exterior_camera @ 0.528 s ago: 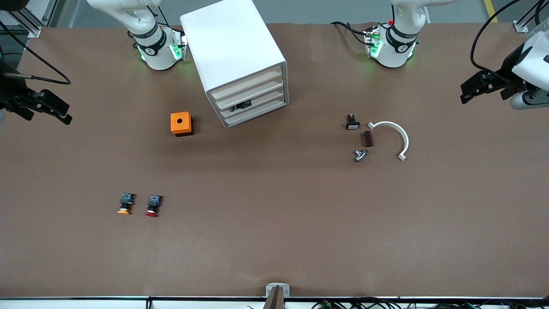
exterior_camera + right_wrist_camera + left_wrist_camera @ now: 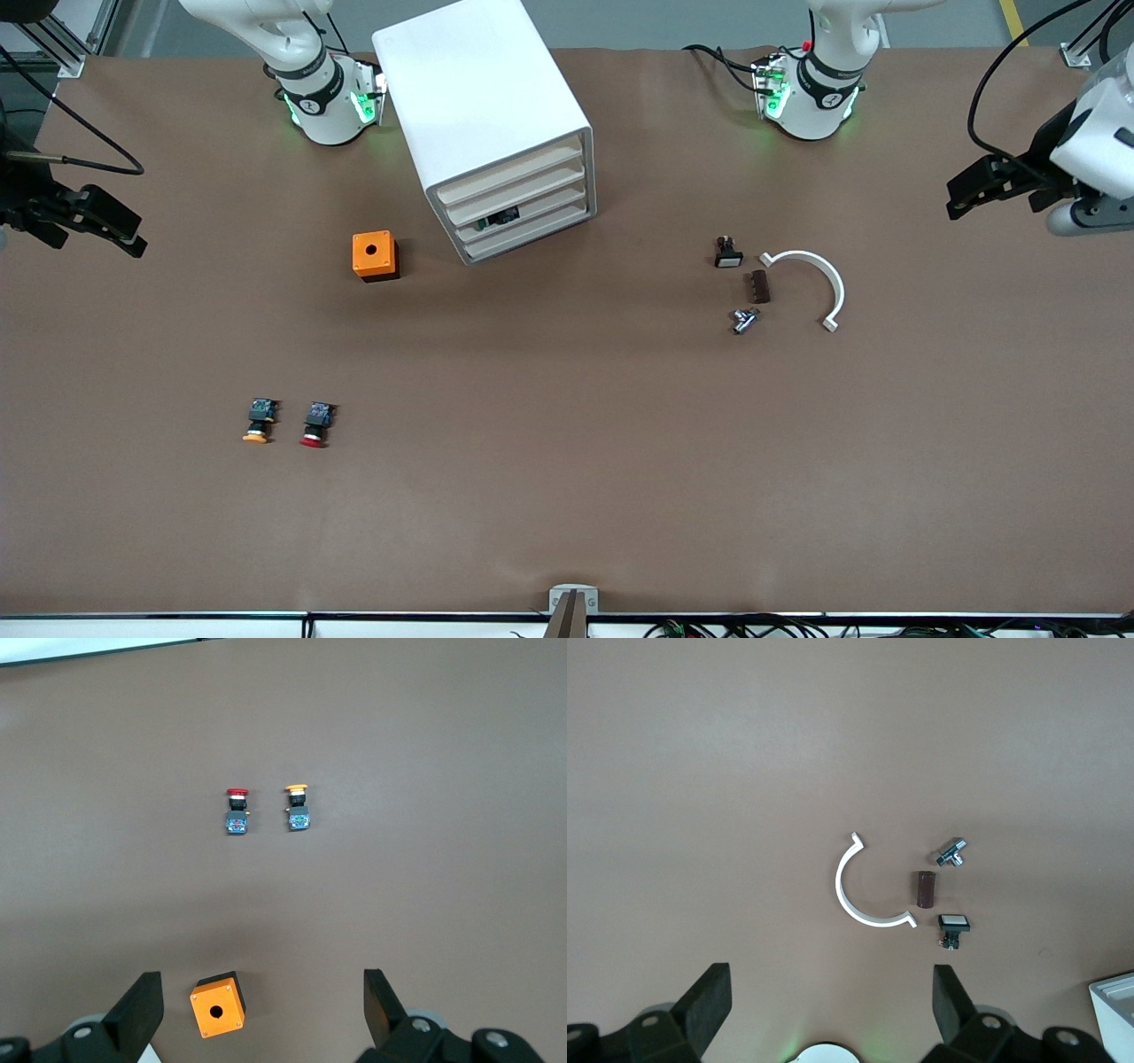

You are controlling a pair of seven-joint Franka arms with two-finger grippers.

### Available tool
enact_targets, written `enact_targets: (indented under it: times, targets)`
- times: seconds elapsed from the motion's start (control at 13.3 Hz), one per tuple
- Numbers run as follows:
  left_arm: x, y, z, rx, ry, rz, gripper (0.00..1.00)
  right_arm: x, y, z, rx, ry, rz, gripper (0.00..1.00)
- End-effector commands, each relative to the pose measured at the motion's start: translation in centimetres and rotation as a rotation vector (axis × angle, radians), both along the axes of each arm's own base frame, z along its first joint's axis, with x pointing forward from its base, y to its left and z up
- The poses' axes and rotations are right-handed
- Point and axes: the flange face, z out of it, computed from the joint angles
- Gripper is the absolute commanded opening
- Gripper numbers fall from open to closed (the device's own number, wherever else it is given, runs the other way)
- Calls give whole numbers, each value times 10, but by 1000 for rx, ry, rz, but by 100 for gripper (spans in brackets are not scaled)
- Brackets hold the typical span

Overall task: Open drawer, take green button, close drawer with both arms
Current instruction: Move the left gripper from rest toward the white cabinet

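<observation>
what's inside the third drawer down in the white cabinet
Through a gap in the drawer front of the cabinet, a small dark part with a hint of green and blue shows. The rest is covered, so I cannot tell what it is.

Right gripper (image 2: pixel 263 1005): fingers (image 2: pixel 135 1008) spread wide, nothing between them, up over the table (image 2: pixel 425 771).
Landmark: orange box (image 2: pixel 218 1004), with a round hole in its top face, lying on the table, well below the two fingers.
Red-capped push button (image 2: pixel 236 810): on the table, well apart from the orange box, lying on its side.
Orange-capped push button (image 2: pixel 298 807): just beside the red-capped one, lying the same way, equally far from the orange box.
</observation>
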Motion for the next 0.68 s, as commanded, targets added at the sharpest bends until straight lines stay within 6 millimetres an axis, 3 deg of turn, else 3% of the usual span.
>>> enact_targets:
  times: [0.0, 0.23, 0.38, 0.6]
  targets:
    - [21, -10, -35, -6, 90, -34, 100, -2, 2, 3, 15, -2, 9, 100]
    - [34, -36, -74, -16, 158, -62, 100, -1, 2, 4, 15, -5, 8, 100]
    - [45, -42, -99, -34, 181, -52, 100, -1, 3, 3, 16, -2, 9, 100]
    - [49, -85, -133, -122, 256, 21, 100, -1, 2, 3, 15, -3, 9, 100]
